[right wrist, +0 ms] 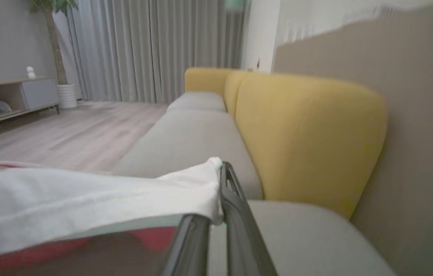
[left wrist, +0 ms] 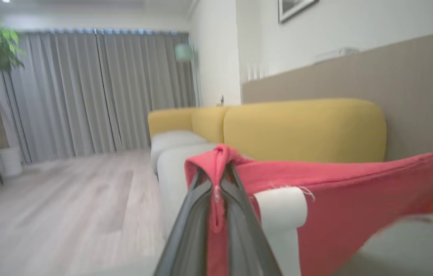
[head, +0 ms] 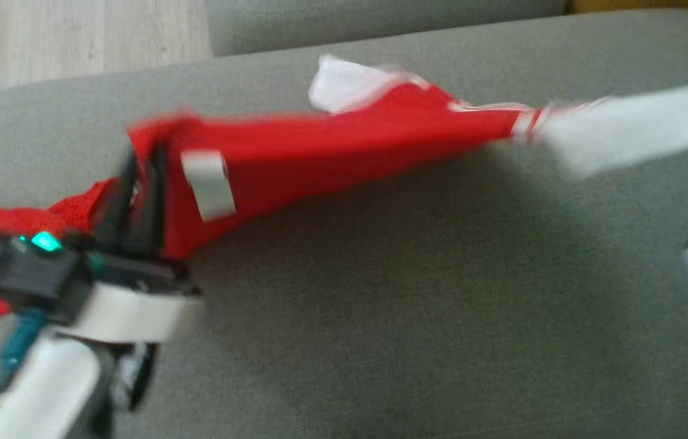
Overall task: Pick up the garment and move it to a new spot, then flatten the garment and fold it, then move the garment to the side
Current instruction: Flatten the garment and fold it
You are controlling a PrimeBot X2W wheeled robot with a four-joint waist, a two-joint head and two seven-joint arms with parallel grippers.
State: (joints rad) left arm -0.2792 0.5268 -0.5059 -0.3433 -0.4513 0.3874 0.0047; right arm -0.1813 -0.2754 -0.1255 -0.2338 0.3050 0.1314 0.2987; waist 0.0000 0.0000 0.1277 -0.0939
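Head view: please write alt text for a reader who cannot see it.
A red and white garment hangs stretched above a grey sofa seat. The left gripper pinches its left end; a white sleeve runs to the right edge.

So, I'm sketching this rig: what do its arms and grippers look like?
The left gripper has two long, dark, tapering fingers on a black wrist block with a green light, then a white cuff, a teal cable and a pale forearm. The right gripper has similar dark, slim fingers.
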